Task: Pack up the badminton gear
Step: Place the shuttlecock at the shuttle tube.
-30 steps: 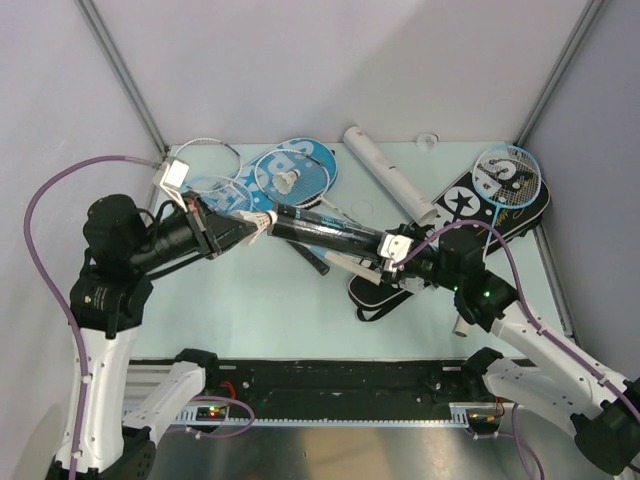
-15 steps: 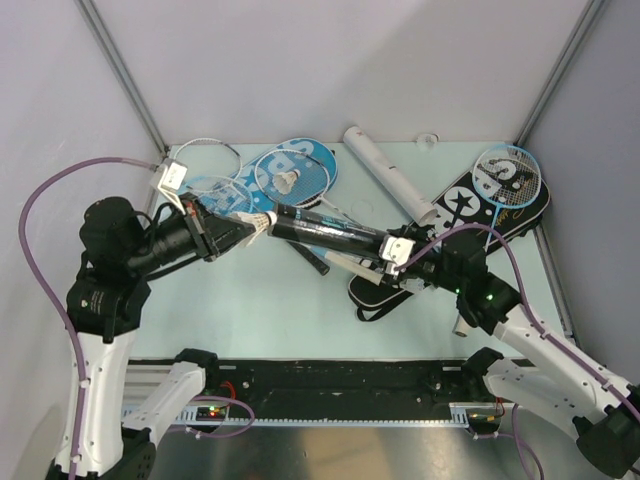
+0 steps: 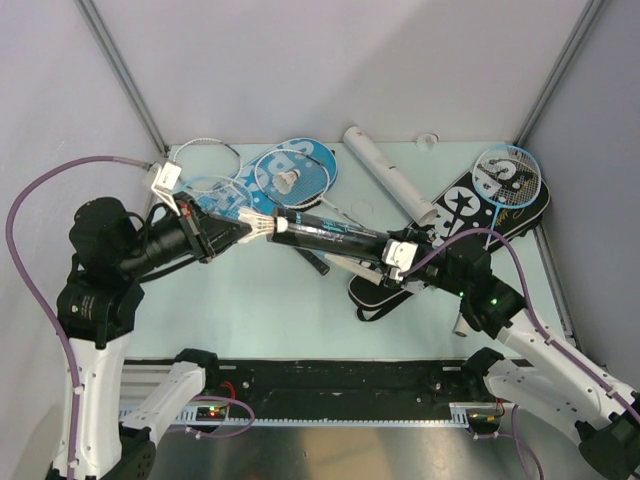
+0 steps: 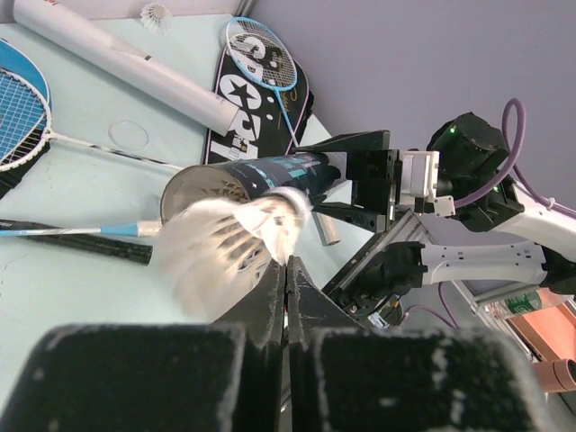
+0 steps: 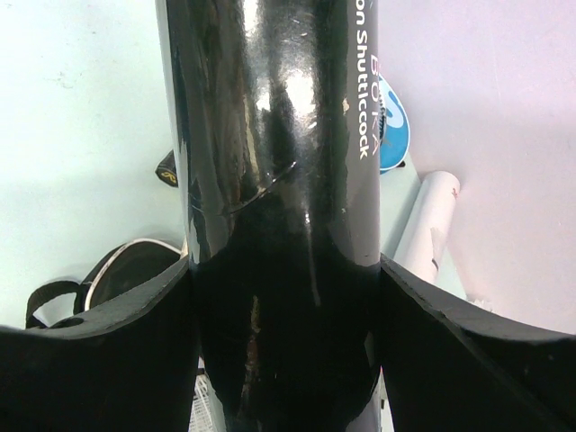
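the black tube has white lettering along its side that reads "on shuttlecock", and beside it a fainter grey word that looks like "boka". right of the tube, the black cover shows a black star in a white disc and big white letters "s" and "ort". behind the tube, the blue cover bears large white letters, perhaps "sp".

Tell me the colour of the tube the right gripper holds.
Black tube, white lettering; best in the right wrist view.
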You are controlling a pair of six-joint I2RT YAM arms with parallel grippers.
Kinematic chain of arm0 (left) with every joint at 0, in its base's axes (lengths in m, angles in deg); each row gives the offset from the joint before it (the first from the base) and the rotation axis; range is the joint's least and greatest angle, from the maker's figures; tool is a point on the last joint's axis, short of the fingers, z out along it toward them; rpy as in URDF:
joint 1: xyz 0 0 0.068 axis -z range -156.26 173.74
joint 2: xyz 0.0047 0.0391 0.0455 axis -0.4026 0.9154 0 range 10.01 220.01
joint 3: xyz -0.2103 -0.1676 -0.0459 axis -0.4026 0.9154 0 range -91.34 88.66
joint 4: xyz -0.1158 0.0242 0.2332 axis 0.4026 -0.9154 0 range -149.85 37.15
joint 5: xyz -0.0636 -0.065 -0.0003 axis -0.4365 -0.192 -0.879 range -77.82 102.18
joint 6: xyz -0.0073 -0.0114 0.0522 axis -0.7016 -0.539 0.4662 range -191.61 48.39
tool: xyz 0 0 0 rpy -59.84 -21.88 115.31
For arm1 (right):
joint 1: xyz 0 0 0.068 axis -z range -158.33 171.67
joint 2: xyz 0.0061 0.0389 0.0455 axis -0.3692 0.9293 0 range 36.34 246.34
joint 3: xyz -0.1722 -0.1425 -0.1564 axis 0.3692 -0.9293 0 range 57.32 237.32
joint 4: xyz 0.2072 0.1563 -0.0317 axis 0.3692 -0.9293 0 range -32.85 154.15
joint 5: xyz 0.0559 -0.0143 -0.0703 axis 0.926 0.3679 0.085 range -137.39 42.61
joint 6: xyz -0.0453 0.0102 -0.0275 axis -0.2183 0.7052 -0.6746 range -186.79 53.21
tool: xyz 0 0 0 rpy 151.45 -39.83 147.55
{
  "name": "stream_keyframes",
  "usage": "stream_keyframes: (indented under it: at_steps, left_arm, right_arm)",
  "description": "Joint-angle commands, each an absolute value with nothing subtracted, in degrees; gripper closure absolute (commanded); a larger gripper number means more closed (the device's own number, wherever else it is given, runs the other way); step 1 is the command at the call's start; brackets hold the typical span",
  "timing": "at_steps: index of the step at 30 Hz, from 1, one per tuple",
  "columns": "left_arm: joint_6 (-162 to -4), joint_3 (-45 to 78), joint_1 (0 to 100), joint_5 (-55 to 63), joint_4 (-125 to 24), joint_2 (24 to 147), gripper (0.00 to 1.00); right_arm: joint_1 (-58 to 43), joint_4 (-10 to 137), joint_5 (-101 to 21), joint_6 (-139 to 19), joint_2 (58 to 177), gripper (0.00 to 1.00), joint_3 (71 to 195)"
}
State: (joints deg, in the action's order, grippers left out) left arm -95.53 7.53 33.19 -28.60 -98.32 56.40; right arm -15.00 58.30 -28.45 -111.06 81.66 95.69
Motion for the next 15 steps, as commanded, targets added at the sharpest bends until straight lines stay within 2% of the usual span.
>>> stream_keyframes:
  at_steps: [1, 8, 15]
  left_arm:
    - [-94.7, 5.9, 33.1, -30.1, -98.6, 56.5, 1.00]
    - [-91.4, 5.5, 32.9, -28.3, -99.8, 56.4, 1.00]
    - [-87.2, 2.0, 32.4, -19.2, -102.6, 57.2, 1.00]
  right_arm:
    - [-15.2, 61.4, -28.2, -111.3, 79.3, 0.64, 96.4]
    - [-14.1, 60.9, -30.0, -111.4, 78.3, 0.64, 96.4]
    - [-11.3, 60.1, -30.2, -111.0, 77.1, 0.64, 96.4]
